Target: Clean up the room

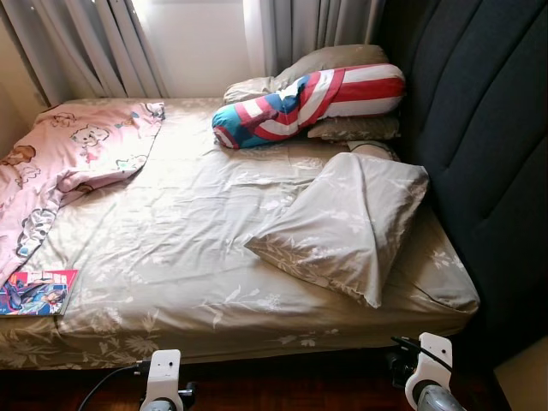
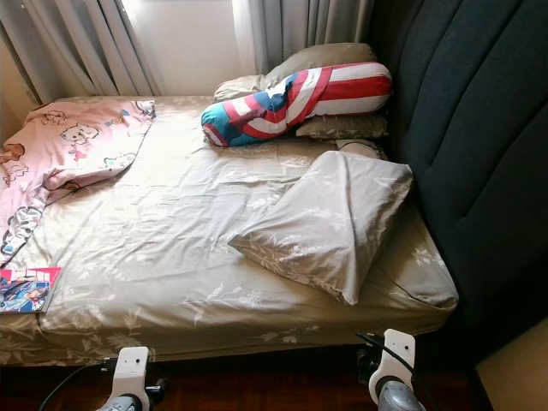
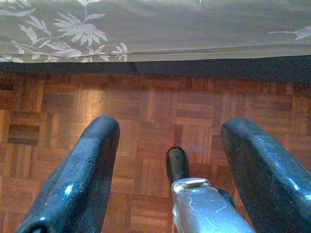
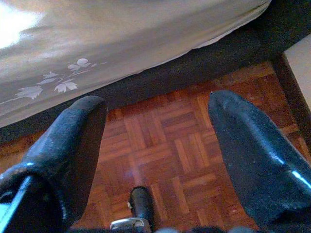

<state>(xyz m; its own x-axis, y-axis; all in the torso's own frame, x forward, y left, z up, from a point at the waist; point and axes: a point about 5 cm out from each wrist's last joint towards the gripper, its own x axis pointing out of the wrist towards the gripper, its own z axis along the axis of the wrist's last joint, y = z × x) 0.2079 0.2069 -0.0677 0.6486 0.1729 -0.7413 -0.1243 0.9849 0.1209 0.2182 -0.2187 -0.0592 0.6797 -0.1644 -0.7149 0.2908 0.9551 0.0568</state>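
1. Two pincers hang low at the long side of the bed (image 1: 257, 257), both with fingers spread wide and nothing between them.
2. The left pincer (image 3: 165, 170) points down at the parquet floor (image 3: 146, 111); beyond its fingertips (image 3: 97, 145) the floral beige sheet drapes over the bed's edge, with a dark gap beneath it.
3. The right pincer (image 4: 155, 145) also hovers over the parquet, its two black fingers well apart; ahead of it runs the dark bed base, and above that the leaf-printed sheet.
4. In the head views, the white wrist mounts of both arms show at the lower edge, just in front of the mattress side.
5. Up and ahead of the right pincer, a large beige pillow (image 1: 347, 223) lies slanted on the bed, near the dark padded headboard (image 1: 479, 128).
6. Farther beyond that pillow, a red, white and blue striped bolster (image 1: 308, 103) rests on a stack of beige pillows (image 1: 334, 60) by the grey curtains (image 1: 103, 43).
7. Ahead of the left pincer and out to its left, a pink cartoon-print blanket (image 1: 68, 163) is bunched along the left side of the bed and spills over the edge.
8. Nearer the left pincer, on the same side, a colourful magazine (image 1: 36, 293) lies flat on the sheet close to the bed's near edge, just beside the blanket's lower end.
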